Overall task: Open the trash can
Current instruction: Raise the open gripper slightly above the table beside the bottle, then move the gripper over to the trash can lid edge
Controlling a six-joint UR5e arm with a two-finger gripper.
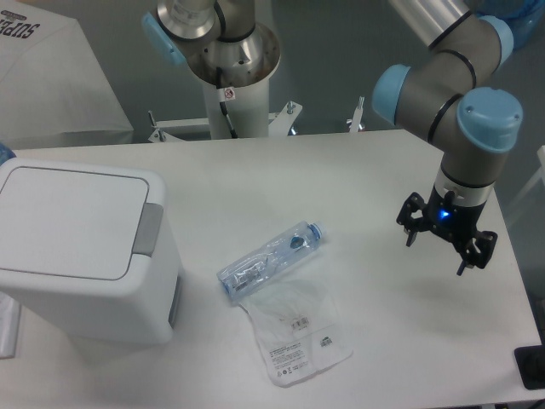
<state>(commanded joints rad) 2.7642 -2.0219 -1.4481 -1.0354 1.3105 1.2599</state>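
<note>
The trash can (81,247) is a large boxy white bin at the table's left, its flat lid (72,217) down and a grey latch button (150,228) on its right edge. My gripper (440,247) hangs above the table's right side, far from the bin, fingers spread and holding nothing.
A crushed clear plastic bottle (271,258) with a blue cap lies at mid-table, next to a clear plastic bag (294,336) near the front edge. The arm's white pedestal (230,94) stands behind the table. A dark object (532,368) sits at the front right corner.
</note>
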